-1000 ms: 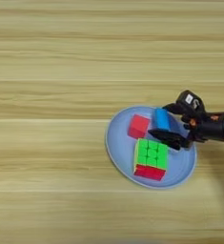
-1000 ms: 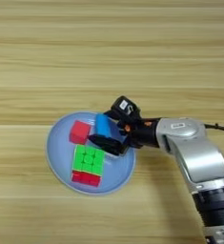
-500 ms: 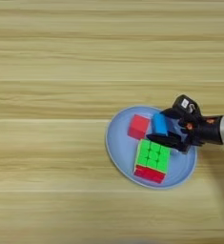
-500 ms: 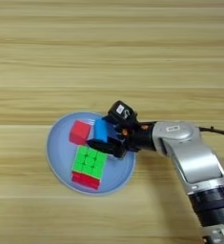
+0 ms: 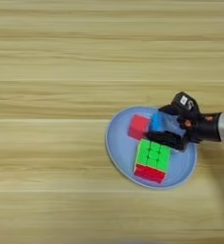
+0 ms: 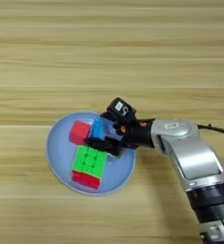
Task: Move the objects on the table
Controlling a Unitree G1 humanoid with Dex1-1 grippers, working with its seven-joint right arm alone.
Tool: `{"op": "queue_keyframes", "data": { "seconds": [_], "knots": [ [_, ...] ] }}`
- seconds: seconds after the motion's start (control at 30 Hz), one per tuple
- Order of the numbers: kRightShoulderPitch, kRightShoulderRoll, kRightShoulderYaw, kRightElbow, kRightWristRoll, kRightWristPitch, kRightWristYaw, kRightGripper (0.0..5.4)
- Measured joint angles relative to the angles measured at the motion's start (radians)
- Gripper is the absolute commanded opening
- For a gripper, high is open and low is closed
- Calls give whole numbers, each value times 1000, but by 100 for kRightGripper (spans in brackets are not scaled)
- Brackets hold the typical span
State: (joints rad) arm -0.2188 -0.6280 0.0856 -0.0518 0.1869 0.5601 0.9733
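Observation:
A round pale blue plate (image 5: 119, 151) lies on the wooden table (image 5: 61, 71). On it rest a plain red cube (image 5: 138, 127) and, just in front of it, a larger green-and-red puzzle cube (image 5: 151, 160). My right gripper (image 6: 102, 129) reaches in from the right over the plate, its two black fingers (image 6: 104, 144) open at a flat blue bar (image 6: 98, 128). The bar sits right beside the red cube, behind the puzzle cube. I cannot tell whether the bar touches the plate.
My silver forearm (image 6: 189, 152) runs from the lower right corner up to the plate's right rim. A black cable (image 6: 218, 127) leaves it towards the right edge. Bare wood lies to the left of the plate and behind it.
My gripper has carried the blue bar a little to the left, closer to the red cube. The red cube and plate have stayed put; the puzzle cube has shifted slightly.

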Motion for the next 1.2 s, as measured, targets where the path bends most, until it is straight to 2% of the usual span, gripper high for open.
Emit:
{"op": "queue_keyframes", "data": {
  "seconds": [0.27,0.43,0.5,0.77,0.9,1.0,1.07,1.2],
  "knots": [
    [-92,-1,-69,2,35,-2,-1,536],
    [-115,-3,-103,-25,59,1,-1,536],
    [-119,-3,-128,-55,90,20,3,536],
    [-111,-4,-222,-169,227,13,64,536],
    [-68,-4,-261,-205,278,-61,129,536],
    [-21,-2,-302,-229,366,-108,219,536],
    [7,-3,-314,-227,392,-143,279,536],
    [95,-15,-307,-230,396,-235,409,536]
  ]
}}
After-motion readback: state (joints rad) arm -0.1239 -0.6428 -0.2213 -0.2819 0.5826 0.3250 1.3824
